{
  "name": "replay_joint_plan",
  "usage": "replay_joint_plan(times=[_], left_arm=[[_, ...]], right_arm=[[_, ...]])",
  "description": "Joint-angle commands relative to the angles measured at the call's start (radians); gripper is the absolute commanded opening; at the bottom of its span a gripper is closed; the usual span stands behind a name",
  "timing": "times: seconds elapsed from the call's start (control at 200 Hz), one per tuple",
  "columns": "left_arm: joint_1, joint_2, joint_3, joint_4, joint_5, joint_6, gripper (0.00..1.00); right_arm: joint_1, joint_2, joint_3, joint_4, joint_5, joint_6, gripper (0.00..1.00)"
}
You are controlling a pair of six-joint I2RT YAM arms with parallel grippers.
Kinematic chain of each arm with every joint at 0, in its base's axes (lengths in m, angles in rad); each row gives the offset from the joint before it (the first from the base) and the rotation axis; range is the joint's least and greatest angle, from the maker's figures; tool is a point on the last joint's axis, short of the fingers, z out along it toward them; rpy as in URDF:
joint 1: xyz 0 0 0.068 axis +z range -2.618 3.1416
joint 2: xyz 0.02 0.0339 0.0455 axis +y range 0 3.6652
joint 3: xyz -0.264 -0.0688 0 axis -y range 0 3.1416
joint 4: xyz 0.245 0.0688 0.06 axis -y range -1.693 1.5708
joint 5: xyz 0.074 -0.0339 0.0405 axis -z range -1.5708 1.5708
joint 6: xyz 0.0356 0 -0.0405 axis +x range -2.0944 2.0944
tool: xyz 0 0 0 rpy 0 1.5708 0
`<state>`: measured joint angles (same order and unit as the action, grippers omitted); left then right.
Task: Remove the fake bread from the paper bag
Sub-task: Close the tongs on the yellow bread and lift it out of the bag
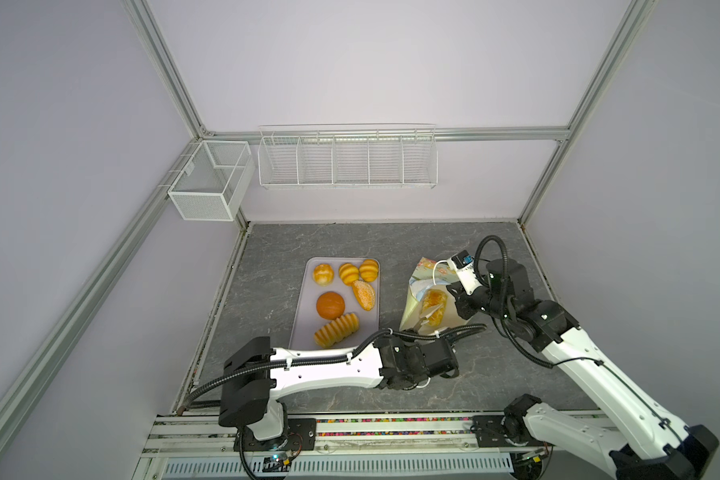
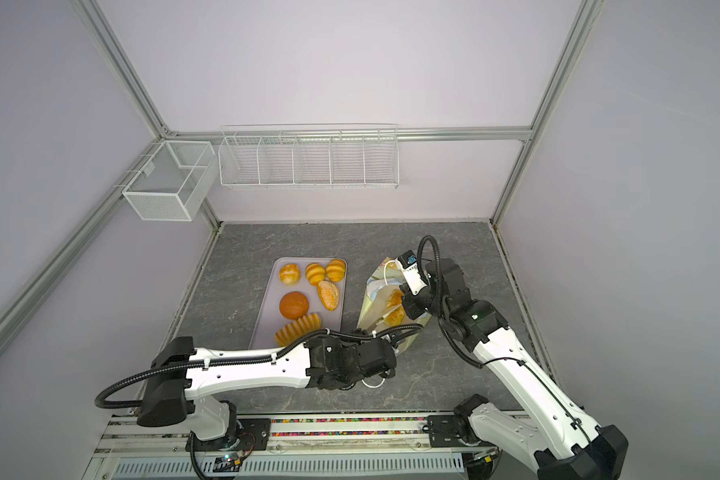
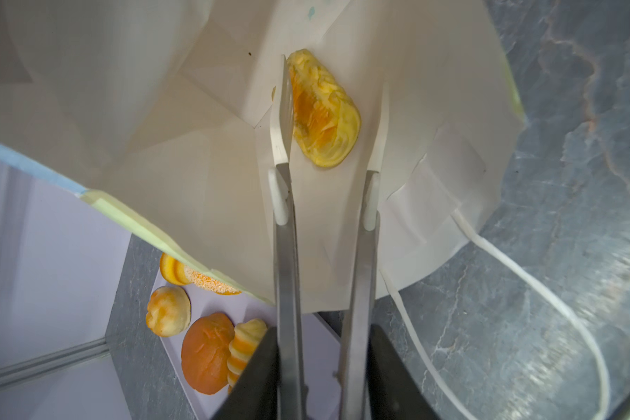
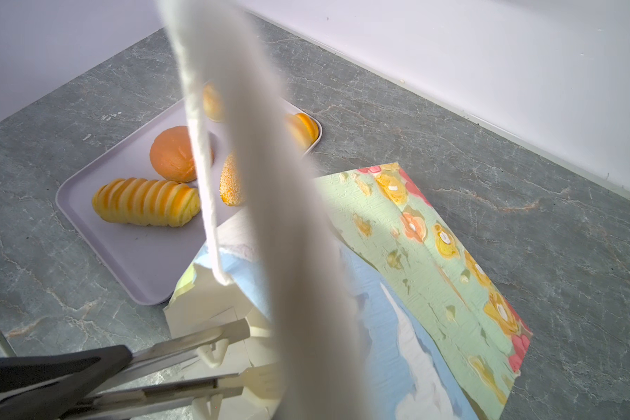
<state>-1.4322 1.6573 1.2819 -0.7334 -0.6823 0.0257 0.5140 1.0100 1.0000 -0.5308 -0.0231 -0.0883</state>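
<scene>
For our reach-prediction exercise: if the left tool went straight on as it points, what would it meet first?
Probably the fake bread inside the paper bag, just ahead, though depth is unclear.

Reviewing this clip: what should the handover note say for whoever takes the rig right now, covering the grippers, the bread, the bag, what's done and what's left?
Left gripper: open, reached inside the paper bag. The last loaf lies between its jaws, not yet clamped.
Right gripper: shut, apparently holding the bag's mouth up by the cord handle; the contact itself is hidden.
Done: six breads sit on the tray, left of the bag in both top views.
Left: close on the last loaf, draw it out, and probably set it on the tray.
</scene>
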Motion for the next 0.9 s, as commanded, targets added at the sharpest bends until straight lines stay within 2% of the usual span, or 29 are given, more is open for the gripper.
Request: replay_joint_plan(times=[0.0,0.08,0.155,0.285,0.5,0.895], left_arm=[[-0.003,0.043,0.047,0.008,-0.155,-0.079,0.36],[-0.003,0.073,0.072,-0.022,-0.217,-0.099,0.36],[-0.003,0.088,0.096,-0.060,-0.244,-0.132,0.31],[-0.003,0.077,0.101,-0.072,-0.238,-0.161,0.18],[-0.003,0.045,0.096,-0.073,-0.210,-0.140,0.00],[-0.004,-0.120,0.071,-0.049,-0.069,-0.063,0.00]], right_arm=[[0.004,-0.008,-0.017,0.024,-0.013,0.023,0.07],[0.004,-0.004,-0.016,0.031,-0.017,0.022,0.07],[0.003,0.002,-0.014,0.030,-0.015,0.019,0.07],[0.003,0.006,-0.011,0.029,-0.008,0.014,0.07],[0.004,0.006,-0.014,0.034,-0.005,0.015,0.07],[0.004,0.020,-0.015,0.057,0.022,0.026,0.07]])
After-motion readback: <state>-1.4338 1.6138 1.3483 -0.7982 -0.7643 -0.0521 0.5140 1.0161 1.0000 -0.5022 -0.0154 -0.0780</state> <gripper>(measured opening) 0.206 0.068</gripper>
